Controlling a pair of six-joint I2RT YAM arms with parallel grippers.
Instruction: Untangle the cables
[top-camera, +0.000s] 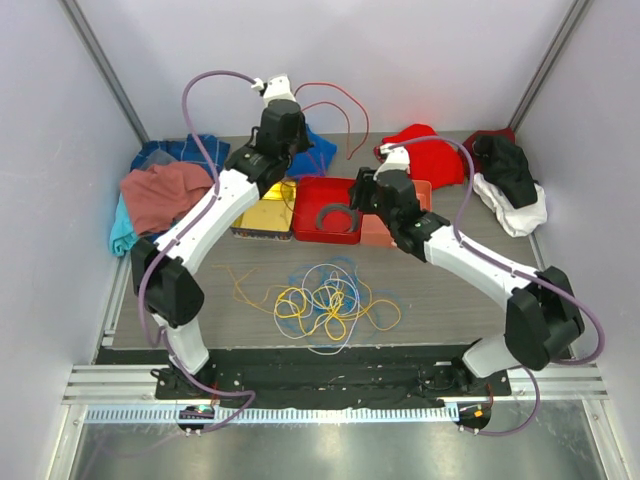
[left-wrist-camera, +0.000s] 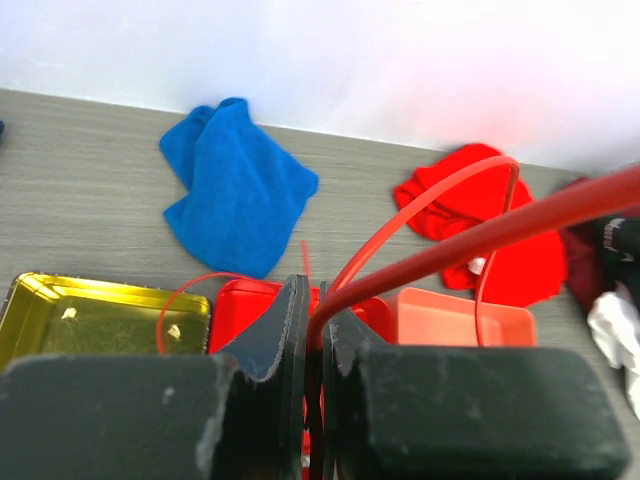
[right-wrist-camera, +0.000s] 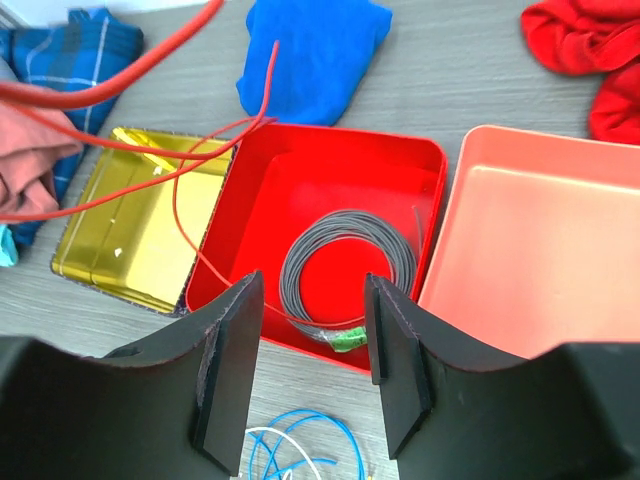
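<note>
A grey wood-grain table (top-camera: 450, 290) is enclosed by pale walls. The red cable (left-wrist-camera: 480, 235) is pinched between the closed jaws of the left gripper (left-wrist-camera: 312, 335), which is raised above the far trays. The cable is cut off at the right edge of the left wrist view. The right gripper (right-wrist-camera: 315, 330) is held above the red tray (right-wrist-camera: 300, 170) with its jaws apart and nothing between them. A grey coil (right-wrist-camera: 345, 235) lies in that tray. The remaining cables (top-camera: 325, 300), yellow, blue, white and orange, are tangled on the table near the arm bases, well apart from both grippers. Single strands cannot be traced there.
</note>
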